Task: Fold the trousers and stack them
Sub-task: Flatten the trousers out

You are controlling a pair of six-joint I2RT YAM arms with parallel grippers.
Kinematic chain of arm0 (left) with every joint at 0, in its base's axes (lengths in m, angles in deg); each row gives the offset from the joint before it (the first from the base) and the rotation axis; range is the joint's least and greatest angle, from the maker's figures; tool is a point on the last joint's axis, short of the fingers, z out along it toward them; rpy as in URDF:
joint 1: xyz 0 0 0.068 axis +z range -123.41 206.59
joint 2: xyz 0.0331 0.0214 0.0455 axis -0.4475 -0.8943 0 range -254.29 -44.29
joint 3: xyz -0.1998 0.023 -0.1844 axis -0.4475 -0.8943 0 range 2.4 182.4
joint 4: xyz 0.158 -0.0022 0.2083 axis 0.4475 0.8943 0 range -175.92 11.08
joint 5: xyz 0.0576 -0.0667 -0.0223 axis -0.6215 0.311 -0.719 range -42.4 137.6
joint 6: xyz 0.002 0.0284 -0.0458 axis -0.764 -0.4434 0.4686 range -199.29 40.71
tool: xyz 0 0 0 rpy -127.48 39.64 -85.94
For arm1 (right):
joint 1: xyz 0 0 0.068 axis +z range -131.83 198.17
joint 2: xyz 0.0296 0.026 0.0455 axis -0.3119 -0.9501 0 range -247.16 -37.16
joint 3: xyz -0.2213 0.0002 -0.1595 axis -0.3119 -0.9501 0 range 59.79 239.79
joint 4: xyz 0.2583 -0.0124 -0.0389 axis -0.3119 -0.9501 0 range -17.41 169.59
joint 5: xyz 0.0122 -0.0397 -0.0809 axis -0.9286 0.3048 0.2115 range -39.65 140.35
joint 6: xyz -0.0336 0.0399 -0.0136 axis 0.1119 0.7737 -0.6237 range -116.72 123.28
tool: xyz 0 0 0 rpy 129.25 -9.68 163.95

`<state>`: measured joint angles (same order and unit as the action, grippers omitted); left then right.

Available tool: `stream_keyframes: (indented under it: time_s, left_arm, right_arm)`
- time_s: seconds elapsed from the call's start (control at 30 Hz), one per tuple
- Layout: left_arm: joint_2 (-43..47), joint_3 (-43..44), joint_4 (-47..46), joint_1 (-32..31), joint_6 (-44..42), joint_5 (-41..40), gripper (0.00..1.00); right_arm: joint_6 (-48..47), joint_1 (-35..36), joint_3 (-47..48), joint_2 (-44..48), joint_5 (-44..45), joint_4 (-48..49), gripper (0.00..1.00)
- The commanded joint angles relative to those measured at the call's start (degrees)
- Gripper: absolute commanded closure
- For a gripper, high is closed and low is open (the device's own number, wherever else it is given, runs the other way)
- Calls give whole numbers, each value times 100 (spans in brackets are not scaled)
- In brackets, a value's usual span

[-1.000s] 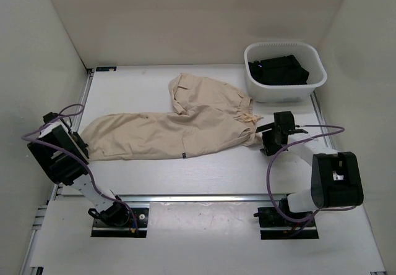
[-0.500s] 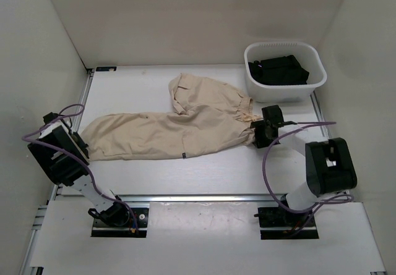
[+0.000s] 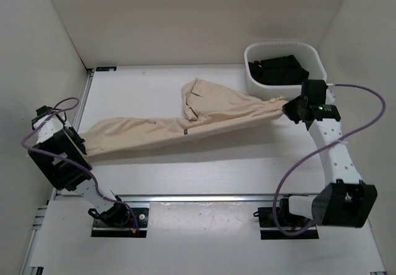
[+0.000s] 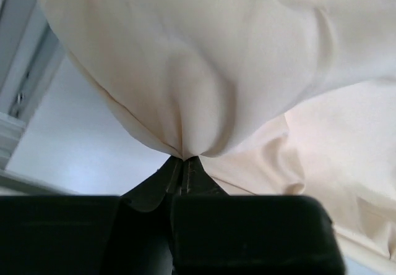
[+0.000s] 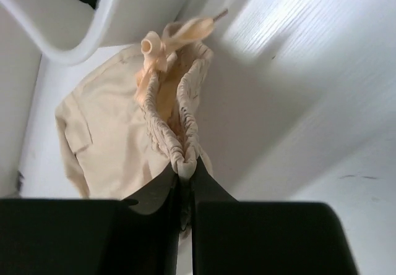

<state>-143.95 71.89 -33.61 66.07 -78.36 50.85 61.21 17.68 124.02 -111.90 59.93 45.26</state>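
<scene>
The beige trousers point(image 3: 185, 123) hang stretched between my two arms, lifted off the white table point(image 3: 204, 164). My left gripper point(image 3: 79, 140) is shut on the hem end of a leg at the left; its wrist view shows the cloth point(image 4: 204, 77) pinched at the left gripper's tips point(image 4: 184, 159). My right gripper point(image 3: 289, 107) is shut on the gathered waist beside the basket; in its wrist view the ruffled waistband point(image 5: 179, 120) with its drawstring bow point(image 5: 154, 46) is clamped at the right gripper's tips point(image 5: 185, 165). The second leg is folded over near the middle point(image 3: 198, 99).
A white basket point(image 3: 312, 55) holding dark clothes point(image 3: 278, 70) stands at the back right, close to my right gripper. White walls enclose the table on the left, back and right. A metal rail point(image 3: 204, 198) runs along the near edge.
My right gripper shut on the waistband, then rose and swung right toward the basket, pulling the trousers taut and off the table. The left gripper kept its hold and lifted slightly.
</scene>
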Motion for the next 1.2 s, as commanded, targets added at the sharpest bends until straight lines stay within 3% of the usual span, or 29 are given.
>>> stream_keyframes:
  time_s: [0.0,0.13,0.17,0.2,0.23,0.27,0.3,0.37,0.4,0.5,0.53,0.6,0.63,0.7,0.77,0.83,0.87,0.97,1.07,1.17]
  left_arm:
    - [727,31,199,138,-93,-737,86]
    - [1228,-821,384,138,-93,-1115,86]
    - [1325,-1032,437,138,-93,-1116,81]
    - [1448,-1234,629,138,-93,-1116,70]
    - [1501,-1611,735,138,-93,-1116,58]
    - [1502,-1780,849,138,-93,-1116,40]
    - [1641,-1912,946,138,-93,-1116,30]
    - [1756,-1992,1219,138,-93,-1116,20]
    - [1809,-1810,1220,138,-93,-1116,11]
    - [1732,-581,1465,191,-93,-897,1]
    - [1626,293,1701,-9,-93,-600,0]
    - [1345,1150,1878,-317,-93,-317,0]
    - [978,1937,1975,-780,-93,-90,0]
    - [555,2680,2264,-1414,-93,-8,0]
    - [-87,3600,2266,-2564,-93,158,0]
    - [-778,4210,2205,-3426,-93,246,0]
    - [-1044,4848,2204,-4213,-93,447,0]
    - [-2134,6079,1837,-5472,-93,852,0]
    - [-2994,6690,1546,-6387,-93,1125,0]
    - [-3375,6770,1107,-6882,-93,1468,0]
  right_arm:
    - [-1653,-241,57,477,1273,-1724,100]
    - [-1443,-556,-1024,1417,1599,-2139,100]
    - [-1269,-810,-1287,1592,1547,-2140,100]
    - [-1171,-951,-1786,1873,1546,-2140,99]
    - [-1083,-1083,-1982,1962,1546,-2244,93]
    - [-1013,-1250,-2132,2015,1633,-2306,82]
    - [-899,-1252,-2229,2068,1713,-2368,64]
    - [-827,-1313,-2283,2130,2064,-2526,37]
    - [-827,-1313,-2161,2130,2169,-2605,25]
    - [-1133,-1313,-1511,2130,2443,-2685,24]
    - [-1265,-1313,-1214,2130,2443,-2554,24]
    - [-1668,-1313,-1053,2060,2278,-2317,24]
    - [-1784,-1313,-1053,1990,1850,-1976,24]
    - [-1908,-1313,-1053,1832,1390,-1667,24]
    - [-1908,-1313,-1105,1613,899,-1263,24]
    - [-1908,-1313,-1263,1454,721,-1051,22]
    - [-1908,-1313,-1316,1279,633,-945,22]
    - [-1908,-1313,-1465,866,308,-471,22]
    - [-1821,-1365,-1466,444,71,-232,22]
    - [-1768,-1366,-1580,250,-53,-65,22]
